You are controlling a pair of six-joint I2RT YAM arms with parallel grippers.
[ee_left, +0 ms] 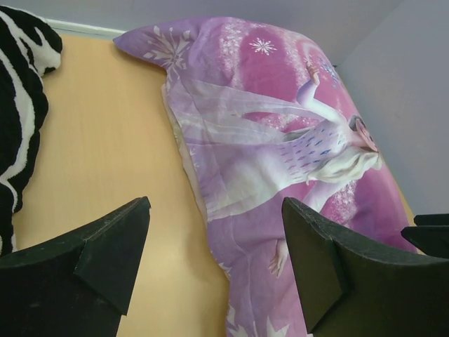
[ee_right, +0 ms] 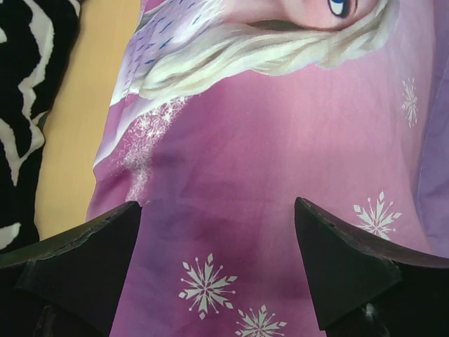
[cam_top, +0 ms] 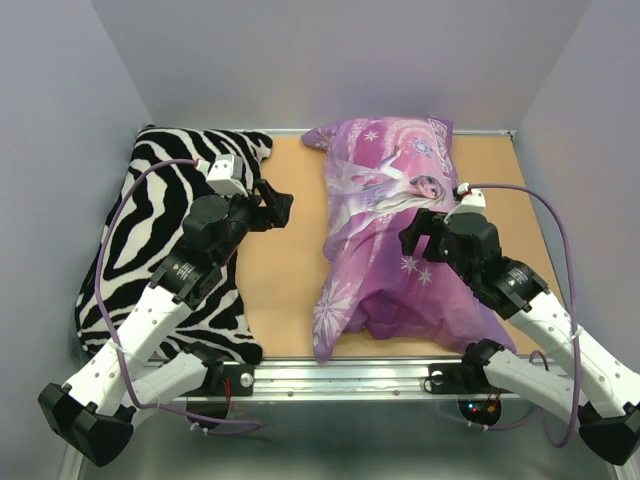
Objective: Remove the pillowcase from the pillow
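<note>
The purple-pink pillowcase (cam_top: 385,235) with snowflakes and a princess print lies plump on the wooden table, running from the back edge to the front edge. The white pillow is hidden inside it. My left gripper (cam_top: 272,207) is open and empty, over bare table just left of the pillowcase; in the left wrist view the pillowcase (ee_left: 280,154) edge lies between and beyond the open jaws (ee_left: 217,253). My right gripper (cam_top: 418,235) is open and empty, just above the pillowcase's middle; the right wrist view shows the pillowcase (ee_right: 280,196) below its open jaws (ee_right: 219,263).
A black-and-white zebra-striped pillow (cam_top: 160,250) lies along the left side, under the left arm; it also shows in the left wrist view (ee_left: 21,119) and the right wrist view (ee_right: 28,105). Grey walls close in the table (cam_top: 285,280). A metal rail (cam_top: 350,375) runs along the front edge.
</note>
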